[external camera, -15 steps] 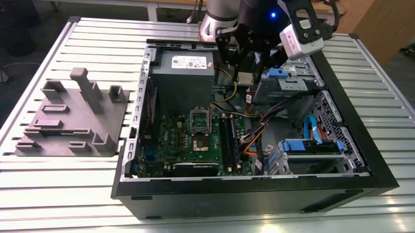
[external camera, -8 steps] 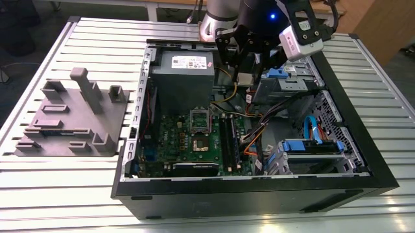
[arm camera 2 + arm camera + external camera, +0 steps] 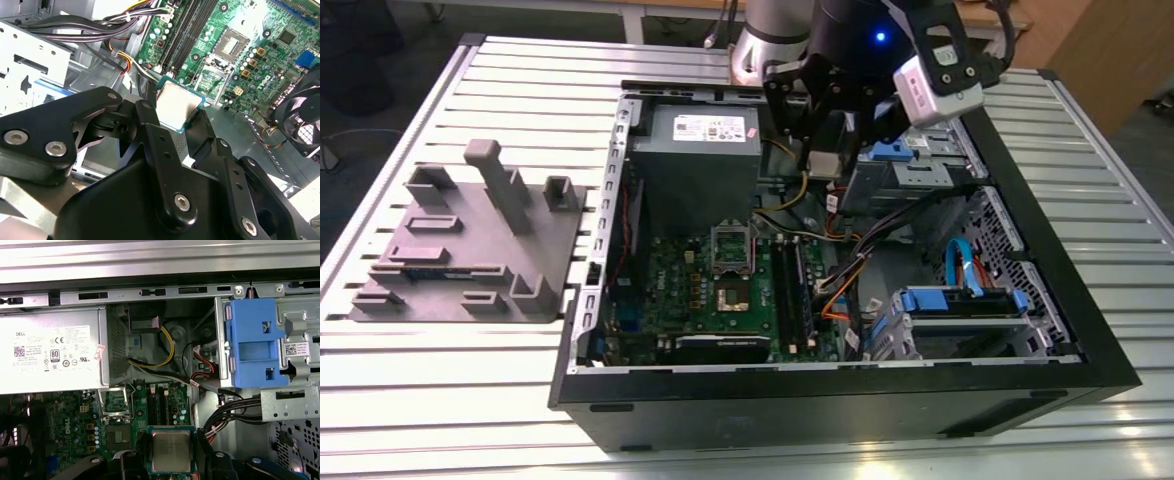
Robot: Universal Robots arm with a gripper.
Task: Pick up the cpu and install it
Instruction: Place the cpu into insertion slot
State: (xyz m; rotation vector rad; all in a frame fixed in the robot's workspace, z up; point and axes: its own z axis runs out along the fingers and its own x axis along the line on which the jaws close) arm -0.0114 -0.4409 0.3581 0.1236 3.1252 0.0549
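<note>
Pick done, install left.
- Case open on desk.
- Socket on board looks bare; frame flipped up on its far side.
- Claw farther back, right of socket, hovering above board near PSU.
- Claw clamped on cpu: opposite edges pinched between fingers, metal top showing.
- cpu well apart from socket, not yet over it.

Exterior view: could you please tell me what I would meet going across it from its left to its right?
Grey peg fixture → grey power-supply box → gripper → blue drive caddy.
</note>
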